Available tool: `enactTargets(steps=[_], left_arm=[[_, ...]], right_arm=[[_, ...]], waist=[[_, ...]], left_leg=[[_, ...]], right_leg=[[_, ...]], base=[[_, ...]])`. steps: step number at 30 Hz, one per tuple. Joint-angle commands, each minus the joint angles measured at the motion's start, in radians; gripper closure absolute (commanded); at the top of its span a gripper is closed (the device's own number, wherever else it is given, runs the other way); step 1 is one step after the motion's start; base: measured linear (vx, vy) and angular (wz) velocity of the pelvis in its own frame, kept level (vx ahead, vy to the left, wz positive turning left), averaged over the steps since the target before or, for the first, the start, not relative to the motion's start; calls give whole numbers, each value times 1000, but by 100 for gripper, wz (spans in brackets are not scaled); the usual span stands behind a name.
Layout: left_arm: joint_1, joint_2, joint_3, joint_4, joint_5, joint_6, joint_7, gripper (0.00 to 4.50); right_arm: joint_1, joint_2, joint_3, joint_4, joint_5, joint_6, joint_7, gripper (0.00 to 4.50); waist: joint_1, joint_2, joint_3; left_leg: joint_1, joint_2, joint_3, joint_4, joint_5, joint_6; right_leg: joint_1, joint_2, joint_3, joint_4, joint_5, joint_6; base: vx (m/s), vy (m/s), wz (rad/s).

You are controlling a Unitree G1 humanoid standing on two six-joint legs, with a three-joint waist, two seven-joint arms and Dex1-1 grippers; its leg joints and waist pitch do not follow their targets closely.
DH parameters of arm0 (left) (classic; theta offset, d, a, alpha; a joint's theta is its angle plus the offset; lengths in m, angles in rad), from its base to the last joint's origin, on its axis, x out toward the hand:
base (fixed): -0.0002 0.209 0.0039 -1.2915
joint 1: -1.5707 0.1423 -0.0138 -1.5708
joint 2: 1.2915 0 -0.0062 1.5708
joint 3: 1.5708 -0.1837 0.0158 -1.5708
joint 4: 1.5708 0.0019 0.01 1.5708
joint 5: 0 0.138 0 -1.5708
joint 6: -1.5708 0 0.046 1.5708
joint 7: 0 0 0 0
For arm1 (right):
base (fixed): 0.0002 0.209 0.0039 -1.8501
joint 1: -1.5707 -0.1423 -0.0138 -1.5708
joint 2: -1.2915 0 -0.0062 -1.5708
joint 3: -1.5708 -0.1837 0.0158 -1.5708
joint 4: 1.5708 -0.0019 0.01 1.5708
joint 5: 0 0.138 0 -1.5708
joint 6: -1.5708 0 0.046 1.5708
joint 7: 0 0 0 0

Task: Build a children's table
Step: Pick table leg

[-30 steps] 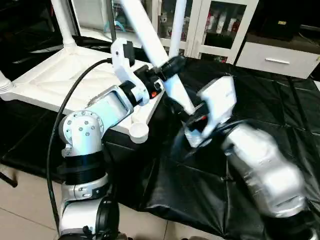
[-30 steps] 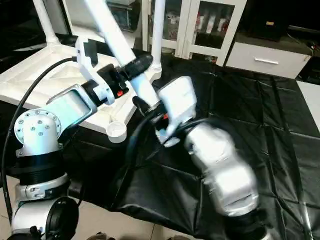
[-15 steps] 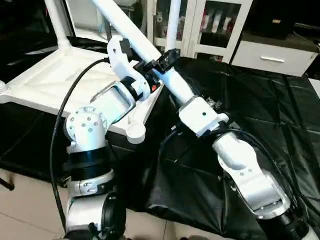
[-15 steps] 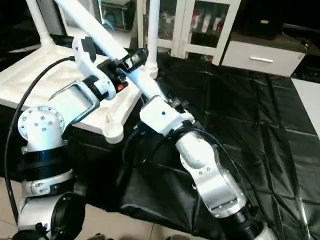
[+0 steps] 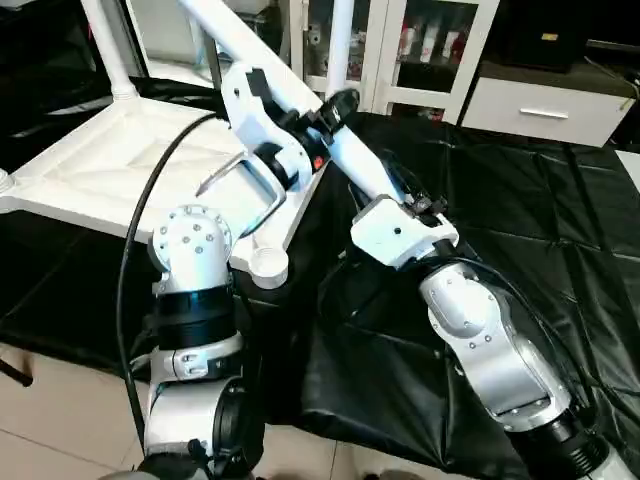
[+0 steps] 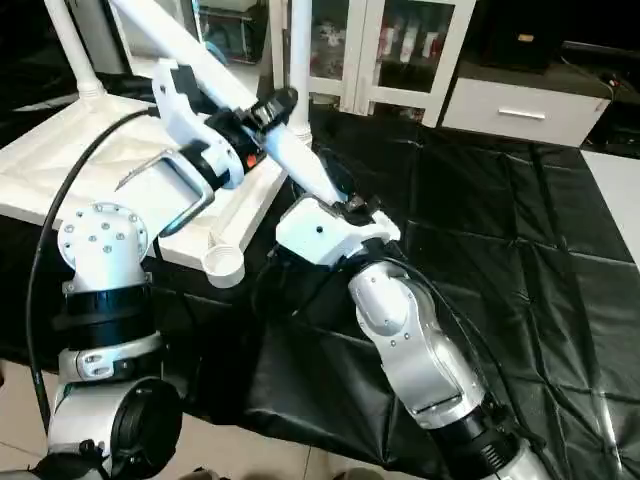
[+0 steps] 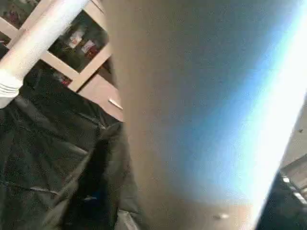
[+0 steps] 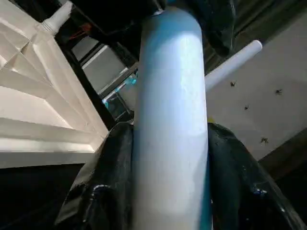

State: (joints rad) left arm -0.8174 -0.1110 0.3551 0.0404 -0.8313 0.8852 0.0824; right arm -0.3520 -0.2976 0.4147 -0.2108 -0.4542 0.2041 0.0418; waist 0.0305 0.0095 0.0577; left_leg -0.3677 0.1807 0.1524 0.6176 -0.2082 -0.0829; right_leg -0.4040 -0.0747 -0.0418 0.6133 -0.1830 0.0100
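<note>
The children's table lies upside down at the left: a white tabletop (image 5: 90, 165) with a ribbed underside and an empty round corner socket (image 5: 268, 266) near me. Upright legs (image 5: 107, 45) stand at its far corners. A loose white leg (image 5: 262, 48) slants from the upper left down over the table's near-right edge. My left gripper (image 5: 335, 108) is shut round its middle. My right gripper (image 5: 402, 198) is shut on its lower end, and in the right wrist view black fingers (image 8: 109, 179) press both sides of the leg (image 8: 170, 120).
A black cover (image 5: 530, 190) is spread over the work table to the right. White glass-door cabinets (image 5: 440, 45) and a drawer unit (image 5: 545, 105) stand behind. Tiled floor (image 5: 50, 420) shows below the near edge. A black cable (image 5: 150, 215) loops off my left arm.
My right arm has swung in under the leg and come to rest, still holding its lower end. My left gripper has closed in on the leg's middle, and its elbow has shifted right.
</note>
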Motion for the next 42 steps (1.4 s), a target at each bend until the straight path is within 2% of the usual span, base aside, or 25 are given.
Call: enactTargets(steps=[1,2,4,10,12,17,21,22,23,24,25,26,27,29,31,32,33,34,35,36,37,38,39,40,42], left_arm=[[3,4,24,13,14,-16,36,192],[6,6,19,16,22,-21,36,217],[5,8,20,19,21,-25,33,222],[-8,22,27,36,17,-48,35,259],[-9,24,28,35,15,-48,34,265],[-5,37,21,37,19,-57,25,268],[1,78,-11,46,54,-71,-16,268],[2,101,-27,56,73,-80,-37,268],[3,124,-46,64,93,-87,-62,268],[3,130,-51,67,99,-89,-69,269],[3,141,-62,71,109,-92,-81,269],[3,155,-75,76,120,-96,-98,270],[2,176,-99,80,134,-98,-132,270],[2,176,-99,80,134,-98,-132,270],[1,190,-115,82,141,-100,-153,270],[1,216,-149,72,143,-93,-209,270],[1,216,-149,72,143,-93,-209,270],[4,247,-187,53,133,-74,-281,270],[4,288,-230,24,105,-39,-386,270],[3,323,-266,3,88,-16,-470,270],[2,343,-285,-8,78,-4,-518,270],[-1,369,-309,-17,73,6,-580,271],[-2,373,-313,-18,73,7,-591,271],[-8,407,-340,-21,73,11,-665,271],[-11,427,-355,-22,75,8,-713,271]], right_arm=[[-16,0,-10,-17,-18,-33,-16,270],[-20,3,-14,-13,-24,-33,-15,270],[-21,4,-15,-11,-29,-35,-16,270],[-26,19,-33,10,-20,-46,-13,270],[-29,25,-38,17,-19,-49,-11,214],[-33,48,-63,26,19,-51,-4,166],[-19,94,-112,20,177,-31,75,148],[-7,97,-118,-1,268,-35,152,133],[6,93,-114,-31,354,-12,240,114],[9,91,-114,-38,373,0,260,110],[14,89,-114,-51,408,23,299,110],[17,87,-116,-64,464,55,357,87],[19,78,-123,-77,511,94,407,87],[19,78,-123,-77,511,94,407,66],[19,71,-127,-84,537,115,435,58],[15,72,-169,-97,618,180,473,48],[15,72,-169,-97,618,180,473,35],[-3,75,-231,-97,700,268,494,35],[-42,57,-299,-73,781,356,520,16],[-79,37,-349,-46,841,422,543,10],[-102,22,-374,-26,868,454,556,4],[-123,-10,-389,-11,899,482,593,1],[-127,-15,-390,-9,905,487,601,0],[-155,-53,-405,10,948,540,651,0],[-169,-80,-410,19,971,562,689,0]], waist=[[-2,4,-70],[-3,2,-69],[-3,5,-70],[-2,4,-71],[-2,2,-71],[-3,4,-71],[-3,6,-72],[-4,7,-72],[-2,8,-72],[-2,7,-71],[-2,12,-72],[-1,12,-74],[0,13,-75],[5,14,-74],[7,13,-74],[6,11,-72],[7,14,-72],[6,10,-70],[3,2,-69],[6,8,-72],[5,9,-70],[6,6,-69],[8,9,-69],[8,10,-69],[7,9,-70]], left_leg=[[3,16,2,-66,-121,24],[2,16,2,-66,-122,25],[3,17,2,-66,-126,26],[2,16,2,-66,-112,32],[2,16,3,-65,-115,35],[4,17,3,-65,-117,36],[4,19,1,-67,-128,48],[4,19,2,-67,-126,50],[5,20,1,-68,-130,58],[5,18,1,-68,-133,66],[4,20,-1,-68,-116,69],[5,22,-2,-67,-102,72],[5,24,-3,-67,-98,71],[7,26,-1,-67,-89,62],[6,26,0,-69,-100,54],[7,24,0,-71,-110,57],[7,26,-1,-72,-128,48],[6,27,0,-73,-138,35],[9,21,1,-75,-143,42],[10,25,-2,-76,-140,39],[11,24,-2,-75,-145,26],[9,24,1,-74,-137,15],[9,23,2,-72,-134,13],[8,20,2,-72,-128,22],[4,22,4,-71,-110,22]], right_leg=[[65,-31,34,-56,-31,-213],[65,-31,35,-56,-32,-213],[64,-32,34,-57,-37,-215],[66,-32,34,-54,-13,-222],[66,-32,34,-54,-16,-223],[65,-32,35,-54,-25,-221],[64,-34,34,-53,-25,-222],[64,-33,34,-53,-16,-224],[66,-33,34,-52,-15,-220],[67,-31,33,-53,-13,-218],[68,-32,33,-52,8,-223],[68,-34,33,-49,29,-237],[68,-36,33,-48,36,-245],[64,-39,34,-47,42,-271],[67,-40,34,-48,24,-276],[68,-38,34,-51,10,-275],[66,-40,34,-51,-17,-268],[66,-41,34,-53,-35,-263],[68,-38,36,-56,-53,-260],[66,-40,35,-51,-69,-258],[63,-38,35,-50,-80,-261],[64,-40,34,-53,-76,-263],[63,-40,35,-50,-74,-264],[65,-40,34,-52,-72,-264],[67,-42,35,-50,-55,-266]], base=[[0,0,0],[0,0,0],[0,0,0],[0,0,0],[0,0,0],[0,0,0],[0,0,0],[0,0,0],[0,0,0],[0,0,0],[0,0,0],[0,0,0],[0,0,0],[0,0,0],[0,0,0],[0,0,0],[0,0,0],[0,0,0],[0,0,0],[0,0,0],[0,0,0],[0,0,0],[0,0,0],[0,0,0],[0,0,0]])
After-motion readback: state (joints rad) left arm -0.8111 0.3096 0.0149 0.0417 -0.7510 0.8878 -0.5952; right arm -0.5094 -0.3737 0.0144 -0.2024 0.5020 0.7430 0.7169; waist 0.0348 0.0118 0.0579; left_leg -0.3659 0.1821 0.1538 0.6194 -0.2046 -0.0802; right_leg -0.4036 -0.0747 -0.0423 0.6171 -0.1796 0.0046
